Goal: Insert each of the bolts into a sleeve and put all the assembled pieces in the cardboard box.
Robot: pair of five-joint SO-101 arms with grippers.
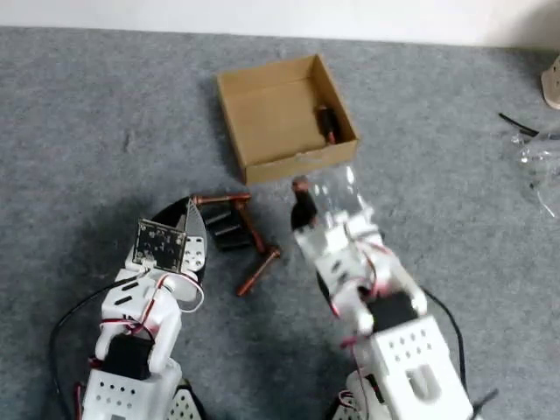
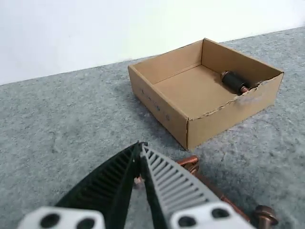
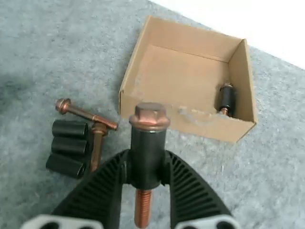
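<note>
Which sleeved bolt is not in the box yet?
The sleeved bolt clamped in the right gripper, outside the cardboard box; the other one lies inside.

cardboard box open-topped, its floor mostly bare; an assembled piece lies along one wall.

We count one open brown cardboard box and two assembled pieces, each a copper-coloured hex-head bolt pushed through a short black cylindrical sleeve. So that's one assembled piece plus a second assembled piece. On the loose side we make it three more black sleeves and, going by the high view, three bare copper bolts.
</note>
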